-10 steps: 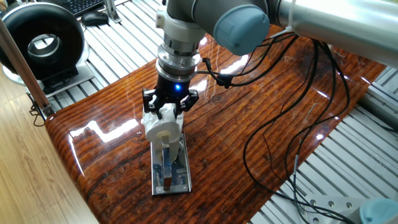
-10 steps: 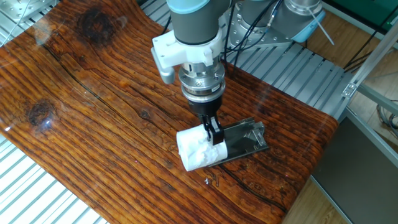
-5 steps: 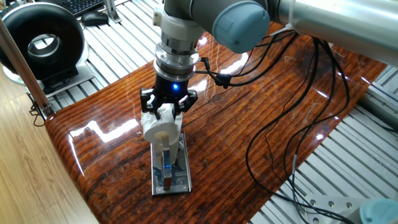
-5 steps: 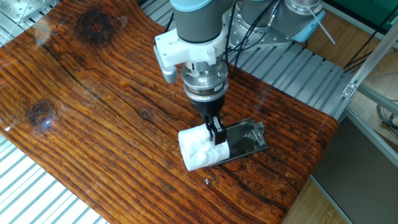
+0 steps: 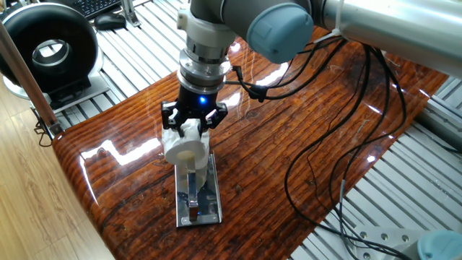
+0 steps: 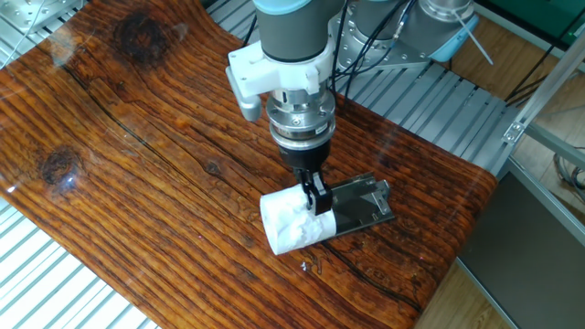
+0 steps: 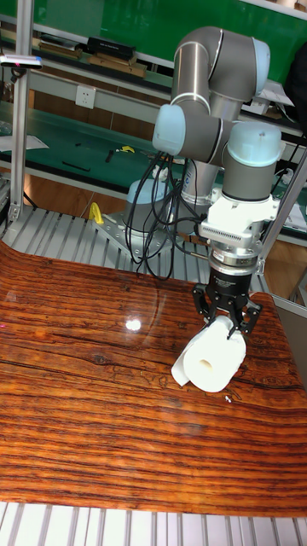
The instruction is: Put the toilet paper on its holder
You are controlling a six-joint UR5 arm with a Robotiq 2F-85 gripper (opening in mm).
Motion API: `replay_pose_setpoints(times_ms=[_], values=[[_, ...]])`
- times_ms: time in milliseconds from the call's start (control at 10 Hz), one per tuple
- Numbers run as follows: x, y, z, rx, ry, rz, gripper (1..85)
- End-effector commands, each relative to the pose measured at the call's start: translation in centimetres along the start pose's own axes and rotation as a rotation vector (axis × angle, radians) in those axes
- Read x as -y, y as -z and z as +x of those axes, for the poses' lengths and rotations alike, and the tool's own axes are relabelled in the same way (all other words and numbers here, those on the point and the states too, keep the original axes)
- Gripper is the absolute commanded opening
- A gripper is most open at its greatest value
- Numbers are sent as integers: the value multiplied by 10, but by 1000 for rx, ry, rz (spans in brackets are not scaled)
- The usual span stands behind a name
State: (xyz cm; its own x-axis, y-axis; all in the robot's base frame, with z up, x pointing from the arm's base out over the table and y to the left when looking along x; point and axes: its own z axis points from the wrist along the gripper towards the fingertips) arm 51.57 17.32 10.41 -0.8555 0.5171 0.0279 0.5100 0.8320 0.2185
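Note:
The toilet paper [image 5: 185, 146] is a white roll held on its side in my gripper [image 5: 189, 127], whose black fingers are shut on its upper part. The roll [image 6: 292, 220] hangs just above one end of the holder [image 6: 360, 205], a shiny chrome plate lying flat on the wooden table. In one fixed view the holder [image 5: 198, 196] stretches out in front of the roll with its raised bar along the middle. The tall fixed view shows the roll [image 7: 211, 359] with its core hole facing the camera and my gripper [image 7: 228, 322] on top; the holder is hidden there.
A large black-and-white ring-shaped device [image 5: 49, 52] stands off the table at the back left. Black cables [image 5: 339, 137] trail from the arm across the table's right half. The table edge [image 5: 79, 184] runs close to the holder's left side.
The gripper and roll have barely moved over the holder.

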Motion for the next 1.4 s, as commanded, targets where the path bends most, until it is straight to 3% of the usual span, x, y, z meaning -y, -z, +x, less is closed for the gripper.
replay_pose_setpoints(times_ms=[0,600,1300], values=[[-6,2,-3,9,16,-22,10],[-15,2,-10,41,115,-57,10],[-11,2,-9,38,250,-38,10]])
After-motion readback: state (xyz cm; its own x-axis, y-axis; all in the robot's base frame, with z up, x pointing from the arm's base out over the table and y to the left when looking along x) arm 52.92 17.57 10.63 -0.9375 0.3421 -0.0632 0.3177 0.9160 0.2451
